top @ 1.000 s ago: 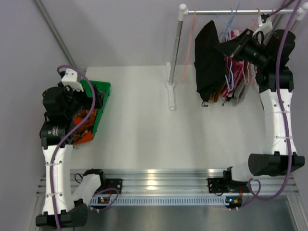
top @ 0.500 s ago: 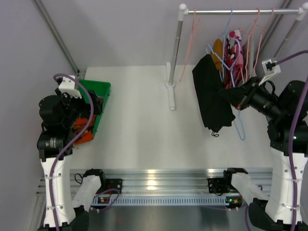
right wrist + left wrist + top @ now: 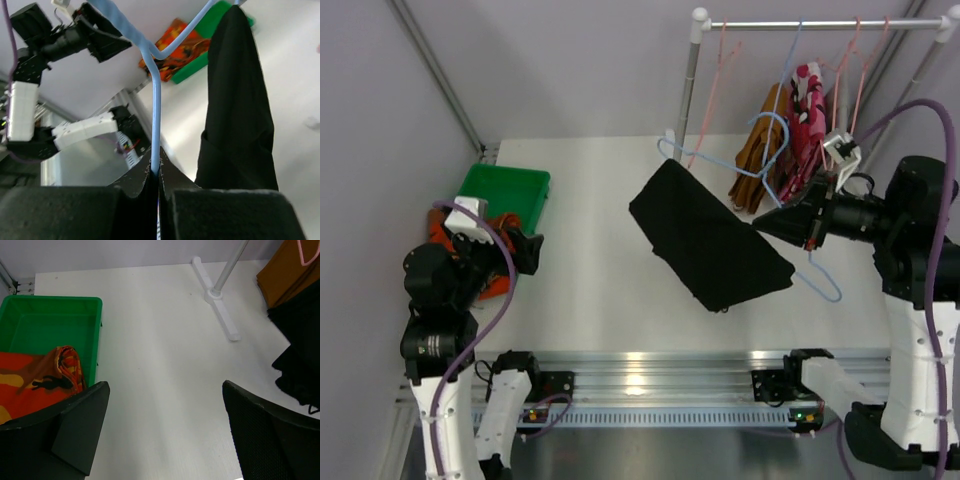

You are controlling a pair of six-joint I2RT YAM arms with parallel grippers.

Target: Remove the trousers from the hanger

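My right gripper [image 3: 767,223] is shut on a light blue hanger [image 3: 775,150], whose wire runs between my jaws in the right wrist view [image 3: 156,107]. The black trousers [image 3: 708,238] hang from that hanger, swung out over the table's middle; they also show in the right wrist view [image 3: 239,100] and the left wrist view [image 3: 300,360]. The mustard-brown trousers [image 3: 757,150] and red-pink floral trousers [image 3: 807,105] hang on the rail [image 3: 820,22]. The orange patterned trousers [image 3: 37,382] lie in the green bin [image 3: 50,320]. My left gripper [image 3: 165,410] is open and empty, beside the bin.
The rack's upright post [image 3: 686,90] and white foot [image 3: 220,302] stand at the back of the table. Pink hangers [image 3: 715,90] hang on the rail. The green bin also shows at the left in the top view [image 3: 510,190].
My right arm has pulled the blue hanger with the black trousers off the rail, down and leftward over the table. My left arm has drawn back from the bin toward the near edge.
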